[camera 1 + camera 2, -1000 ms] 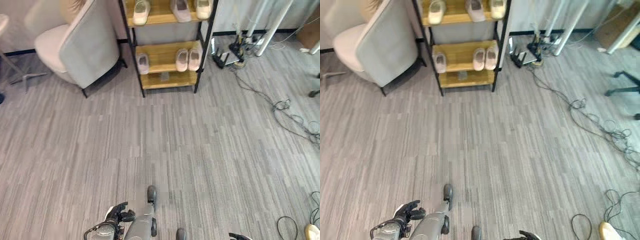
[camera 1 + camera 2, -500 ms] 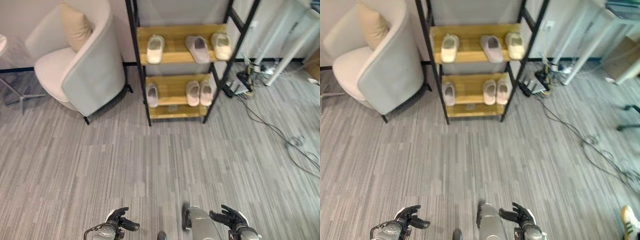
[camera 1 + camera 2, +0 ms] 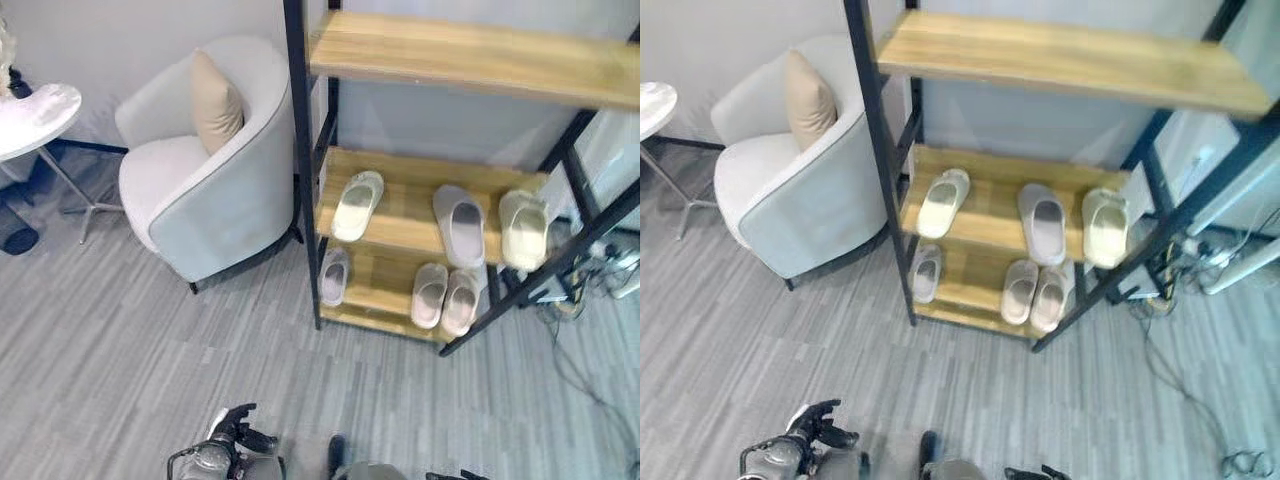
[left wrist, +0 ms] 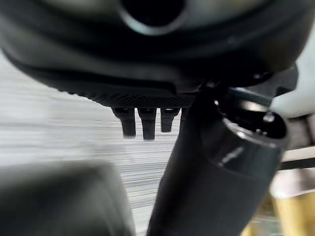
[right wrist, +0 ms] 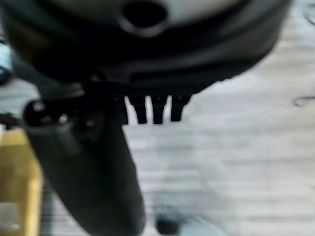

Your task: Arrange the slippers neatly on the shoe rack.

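Hands low at the near edge, both empty. Left hand (image 3: pixel 232 440) shows at near left with fingers spread and relaxed; in its wrist view the fingers (image 4: pixel 142 123) hang straight over bare floor. Right hand (image 3: pixel 1040 472) is cut off by the near edge, barely a sliver; its own wrist view shows the fingers (image 5: pixel 157 109) straight, holding nothing.

Grey striped carpet (image 3: pixel 120 350) between hands and rack.

Rack (image 3: pixel 305 200), black frame with wooden shelves, stands ahead and right of centre. Bottom shelf: one slipper (image 3: pixel 334 277) at left, a pair (image 3: pixel 445 297) at right, partly shaded by the shelf above. Middle shelf: cream slipper (image 3: pixel 357 204) at left, grey slipper (image 3: pixel 460 224) in the middle, cream slipper (image 3: pixel 523 228) at right, part crossed by the slanting frame bar. Top shelf (image 3: pixel 470 55) looks bare; its right end is cut off.

Armchair (image 3: pixel 200 200) with cushion (image 3: pixel 215 100) left of the rack; round table (image 3: pixel 35 115) at far left, cut off.

Against half a second ago: the view has shifted, the rack now closer and larger; the right hand is now nearly out of frame. Slippers lie as before.
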Controlling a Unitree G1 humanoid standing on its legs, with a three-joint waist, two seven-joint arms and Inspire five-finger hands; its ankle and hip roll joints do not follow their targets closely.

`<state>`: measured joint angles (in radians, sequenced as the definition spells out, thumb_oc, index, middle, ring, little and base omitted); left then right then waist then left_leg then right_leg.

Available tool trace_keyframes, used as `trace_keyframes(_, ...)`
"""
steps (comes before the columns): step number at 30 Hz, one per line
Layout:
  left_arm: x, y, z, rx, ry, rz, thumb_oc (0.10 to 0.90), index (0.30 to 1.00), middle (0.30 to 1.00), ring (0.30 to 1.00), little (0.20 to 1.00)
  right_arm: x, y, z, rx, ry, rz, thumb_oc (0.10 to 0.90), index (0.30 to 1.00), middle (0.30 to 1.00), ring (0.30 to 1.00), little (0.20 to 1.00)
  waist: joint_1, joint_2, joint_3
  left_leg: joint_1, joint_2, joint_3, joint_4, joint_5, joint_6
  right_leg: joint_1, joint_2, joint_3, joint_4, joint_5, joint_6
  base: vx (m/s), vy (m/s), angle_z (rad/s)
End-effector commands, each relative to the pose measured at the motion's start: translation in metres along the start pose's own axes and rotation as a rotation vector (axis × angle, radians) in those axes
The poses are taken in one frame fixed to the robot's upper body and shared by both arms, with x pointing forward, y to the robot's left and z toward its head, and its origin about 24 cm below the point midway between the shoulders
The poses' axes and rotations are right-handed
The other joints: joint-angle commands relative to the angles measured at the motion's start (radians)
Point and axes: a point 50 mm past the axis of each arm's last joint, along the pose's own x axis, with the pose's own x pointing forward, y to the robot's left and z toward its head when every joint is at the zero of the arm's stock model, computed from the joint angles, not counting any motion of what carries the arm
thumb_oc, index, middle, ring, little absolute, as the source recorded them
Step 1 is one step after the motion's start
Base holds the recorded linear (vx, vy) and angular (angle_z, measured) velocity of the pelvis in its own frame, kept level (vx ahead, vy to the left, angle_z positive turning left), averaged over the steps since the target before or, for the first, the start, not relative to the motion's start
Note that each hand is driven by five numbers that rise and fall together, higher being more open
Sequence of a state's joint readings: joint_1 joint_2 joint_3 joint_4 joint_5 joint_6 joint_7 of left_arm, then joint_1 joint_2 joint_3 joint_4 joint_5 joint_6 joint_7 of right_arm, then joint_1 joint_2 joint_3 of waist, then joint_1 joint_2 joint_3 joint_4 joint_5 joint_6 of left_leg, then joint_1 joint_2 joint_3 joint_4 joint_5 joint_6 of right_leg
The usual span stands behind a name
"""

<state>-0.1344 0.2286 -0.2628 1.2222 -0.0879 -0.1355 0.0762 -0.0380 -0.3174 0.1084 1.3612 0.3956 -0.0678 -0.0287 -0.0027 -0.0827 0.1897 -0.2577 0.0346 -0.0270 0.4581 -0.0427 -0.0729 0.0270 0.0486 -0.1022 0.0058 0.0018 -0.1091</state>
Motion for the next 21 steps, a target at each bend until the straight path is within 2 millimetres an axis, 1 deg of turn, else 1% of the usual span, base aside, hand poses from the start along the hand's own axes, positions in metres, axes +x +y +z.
trace_keyframes(1, -0.008, -0.012, -0.029, 0.009, 0.096, -0.013, 0.800, 0.900, 0.900, 0.900, 0.900, -0.006, -0.009, -0.031, -0.079, 0.050, -0.026, 0.800, 0.900, 0.900, 0.900, 0.900, 0.012, 0.033, 0.006, 0.176, -0.058, -0.023, -0.274, -0.004, 0.039, -0.029, -0.067, 0.011, 0.043, -0.030, 0.180, 0.23, 0.059, -0.63)
trace_keyframes(2, -0.008, -0.013, -0.031, 0.025, 0.105, -0.015, 0.800, 0.900, 0.900, 0.900, 0.900, -0.006, -0.004, -0.030, -0.104, 0.041, -0.012, 0.800, 0.900, 0.900, 0.900, 0.900, 0.008, 0.033, -0.007, 0.195, -0.066, -0.034, -0.295, -0.017, 0.046, -0.033, -0.066, 0.018, 0.047, -0.038, 0.184, 0.22, 0.060, -0.50)
trace_keyframes(3, -0.008, -0.013, -0.031, 0.026, 0.105, -0.015, 0.800, 0.900, 0.900, 0.900, 0.900, -0.006, -0.004, -0.030, -0.104, 0.042, -0.012, 0.800, 0.900, 0.900, 0.900, 0.900, 0.008, 0.033, -0.007, 0.197, -0.066, -0.034, -0.297, -0.017, 0.046, -0.032, -0.066, 0.018, 0.048, -0.038, 0.184, 0.10, 0.086, -0.33)
trace_keyframes(4, -0.009, -0.014, -0.034, 0.063, 0.120, -0.014, 0.800, 0.900, 0.900, 0.900, 0.900, -0.005, 0.007, -0.027, -0.139, 0.021, 0.012, 0.800, 0.900, 0.900, 0.900, 0.900, -0.001, 0.030, -0.018, 0.215, -0.071, -0.032, -0.317, -0.028, 0.054, -0.047, -0.071, 0.023, 0.078, -0.046, 0.191, 0.04, 0.055, -0.25)
trace_keyframes(5, -0.009, -0.014, -0.034, 0.063, 0.120, -0.014, 0.800, 0.900, 0.900, 0.900, 0.900, -0.005, 0.007, -0.027, -0.139, 0.021, 0.012, 0.800, 0.900, 0.900, 0.900, 0.900, 0.000, 0.030, -0.018, 0.216, -0.071, -0.032, -0.318, -0.027, 0.054, -0.048, -0.071, 0.023, 0.079, -0.047, 0.192, 0.00, 0.103, -0.04)
trace_keyframes(6, -0.009, -0.010, -0.035, 0.085, 0.130, -0.003, 0.800, 0.900, 0.900, 0.900, 0.900, -0.004, 0.013, -0.021, -0.145, 0.001, 0.032, 0.800, 0.900, 0.900, 0.900, 0.900, -0.007, 0.028, -0.013, 0.221, -0.072, -0.019, -0.322, -0.029, 0.064, -0.075, -0.073, 0.029, 0.142, -0.052, 0.206, -0.06, 0.064, -0.24)
trace_keyframes(8, -0.008, -0.005, -0.034, 0.090, 0.134, 0.012, 0.800, 0.900, 0.900, 0.900, 0.900, -0.004, 0.020, -0.017, -0.165, -0.007, 0.048, 0.800, 0.900, 0.900, 0.900, 0.900, -0.012, 0.034, -0.006, 0.229, -0.068, -0.012, -0.332, -0.035, 0.072, -0.114, -0.085, 0.035, 0.202, -0.050, 0.230, -0.07, 0.043, -0.35)
trace_keyframes(9, -0.008, -0.005, -0.034, 0.090, 0.133, 0.012, 0.800, 0.900, 0.900, 0.900, 0.900, -0.004, 0.020, -0.017, -0.165, -0.008, 0.048, 0.800, 0.900, 0.900, 0.900, 0.900, -0.011, 0.033, -0.006, 0.229, -0.068, -0.012, -0.332, -0.035, 0.072, -0.115, -0.086, 0.036, 0.204, -0.051, 0.230, -0.05, -0.039, -0.23)
trace_keyframes(10, -0.008, -0.002, -0.036, 0.071, 0.141, 0.030, 0.800, 0.900, 0.900, 0.900, 0.900, -0.004, 0.020, -0.018, -0.181, -0.004, 0.040, 0.800, 0.900, 0.900, 0.900, 0.900, -0.015, 0.046, -0.007, 0.240, -0.059, -0.006, -0.343, -0.044, 0.079, -0.117, -0.120, 0.037, 0.192, -0.047, 0.243, -0.03, -0.043, -0.15)
trace_keyframes(11, -0.008, -0.002, -0.036, 0.071, 0.141, 0.030, 0.800, 0.900, 0.900, 0.900, 0.900, -0.004, 0.020, -0.018, -0.181, -0.004, 0.040, 0.800, 0.900, 0.900, 0.900, 0.900, -0.015, 0.046, -0.007, 0.240, -0.059, -0.006, -0.343, -0.044, 0.079, -0.117, -0.120, 0.037, 0.192, -0.047, 0.243, -0.03, -0.078, -0.08)
trace_keyframes(12, -0.009, -0.001, -0.038, 0.072, 0.146, 0.033, 0.800, 0.900, 0.900, 0.900, 0.900, -0.004, 0.019, -0.018, -0.181, -0.001, 0.031, 0.800, 0.900, 0.900, 0.900, 0.900, -0.018, 0.053, -0.012, 0.244, -0.051, -0.004, -0.351, -0.046, 0.080, -0.115, -0.138, 0.043, 0.181, -0.040, 0.242, 0.02, -0.109, -0.02)
trace_keyframes(13, -0.010, -0.001, -0.041, 0.069, 0.159, 0.033, 0.800, 0.900, 0.900, 0.900, 0.900, -0.003, 0.017, -0.016, -0.168, -0.007, 0.024, 0.800, 0.900, 0.900, 0.900, 0.900, -0.028, 0.067, -0.023, 0.251, -0.041, -0.007, -0.360, -0.048, 0.078, -0.119, -0.159, 0.076, 0.165, -0.027, 0.248, 0.02, -0.109, -0.07)
trace_keyframes(14, -0.010, -0.002, -0.041, 0.069, 0.159, 0.033, 0.800, 0.900, 0.900, 0.900, 0.900, -0.003, 0.017, -0.016, -0.169, -0.007, 0.024, 0.800, 0.900, 0.900, 0.900, 0.900, -0.027, 0.068, -0.022, 0.252, -0.040, -0.007, -0.360, -0.048, 0.077, -0.118, -0.158, 0.076, 0.164, -0.027, 0.248, 0.05, -0.113, -0.15)
trace_keyframes(15, -0.011, -0.002, -0.044, 0.067, 0.168, 0.033, 0.800, 0.900, 0.900, 0.900, 0.900, -0.003, 0.016, -0.014, -0.163, -0.010, 0.017, 0.800, 0.900, 0.900, 0.900, 0.900, -0.032, 0.075, -0.028, 0.260, -0.037, -0.007, -0.366, -0.049, 0.074, -0.125, -0.165, 0.100, 0.157, -0.018, 0.252, 0.07, -0.179, -0.07)
trace_keyframes(16, -0.012, -0.002, -0.048, 0.066, 0.182, 0.033, 0.800, 0.900, 0.900, 0.900, 0.900, -0.002, 0.012, -0.008, -0.141, -0.030, 0.000, 0.800, 0.900, 0.900, 0.900, 0.900, -0.038, 0.082, -0.036, 0.275, -0.028, -0.002, -0.374, -0.053, 0.067, -0.131, -0.185, 0.107, 0.135, 0.000, 0.263, 0.10, -0.257, -0.14)
trace_keyframes(17, -0.012, -0.003, -0.048, 0.068, 0.181, 0.029, 0.800, 0.900, 0.900, 0.900, 0.900, -0.002, 0.010, -0.002, -0.133, -0.049, -0.007, 0.800, 0.900, 0.900, 0.900, 0.900, -0.042, 0.085, -0.037, 0.285, -0.019, 0.003, -0.379, -0.053, 0.060, -0.137, -0.196, 0.096, 0.128, 0.007, 0.264, 0.07, -0.219, -0.14)
trace_keyframes(18, -0.012, -0.003, -0.048, 0.068, 0.181, 0.029, 0.800, 0.900, 0.900, 0.900, 0.900, -0.002, 0.010, -0.002, -0.133, -0.049, -0.007, 0.800, 0.900, 0.900, 0.900, 0.900, -0.042, 0.086, -0.036, 0.286, -0.019, 0.003, -0.379, -0.053, 0.060, -0.136, -0.196, 0.095, 0.128, 0.007, 0.264, 0.09, -0.267, -0.22)
trace_keyframes(19, -0.012, -0.001, -0.047, 0.084, 0.176, 0.032, 0.800, 0.900, 0.900, 0.900, 0.900, -0.002, 0.006, 0.005, -0.144, -0.081, -0.028, 0.800, 0.900, 0.900, 0.900, 0.900, -0.043, 0.074, -0.051, 0.291, -0.017, 0.002, -0.375, -0.059, 0.048, -0.100, -0.203, 0.081, 0.075, -0.002, 0.268, 0.09, -0.287, 0.03)
trace_keyframes(20, -0.012, -0.002, -0.046, 0.089, 0.168, 0.036, 0.800, 0.900, 0.900, 0.900, 0.900, -0.001, 0.000, 0.012, -0.161, -0.103, -0.057, 0.800, 0.900, 0.900, 0.900, 0.900, -0.040, 0.074, -0.058, 0.295, -0.007, 0.000, -0.373, -0.056, 0.037, -0.090, -0.193, 0.084, 0.071, -0.008, 0.264, 0.09, -0.288, 0.26)
trace_keyframes(21, -0.012, -0.002, -0.046, 0.089, 0.168, 0.036, 0.800, 0.900, 0.900, 0.900, 0.900, -0.001, 0.000, 0.012, -0.161, -0.103, -0.057, 0.800, 0.900, 0.900, 0.900, 0.900, -0.040, 0.074, -0.058, 0.295, -0.007, 0.000, -0.374, -0.056, 0.036, -0.089, -0.193, 0.084, 0.071, -0.008, 0.263, 0.07, -0.184, 0.33)
